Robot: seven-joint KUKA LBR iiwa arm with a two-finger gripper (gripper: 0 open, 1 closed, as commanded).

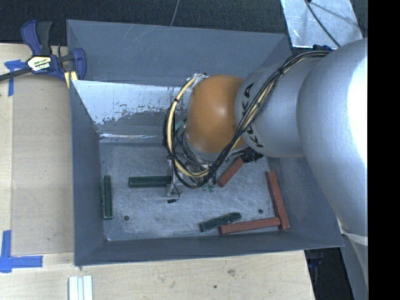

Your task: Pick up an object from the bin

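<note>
My gripper hangs low over the middle of the bin floor, under the arm's orange cover. A dark green bar lies flat and level just to its left, its right end reaching up to the gripper. To the gripper's right, a short red-brown bar lies slanted, partly hidden under the arm. Whether anything sits in the gripper cannot be made out.
Another dark green bar lies upright along the left wall. Near the front wall are a third green bar and a red-brown bar. One more red-brown bar lies along the right side. The arm covers the bin's back right.
</note>
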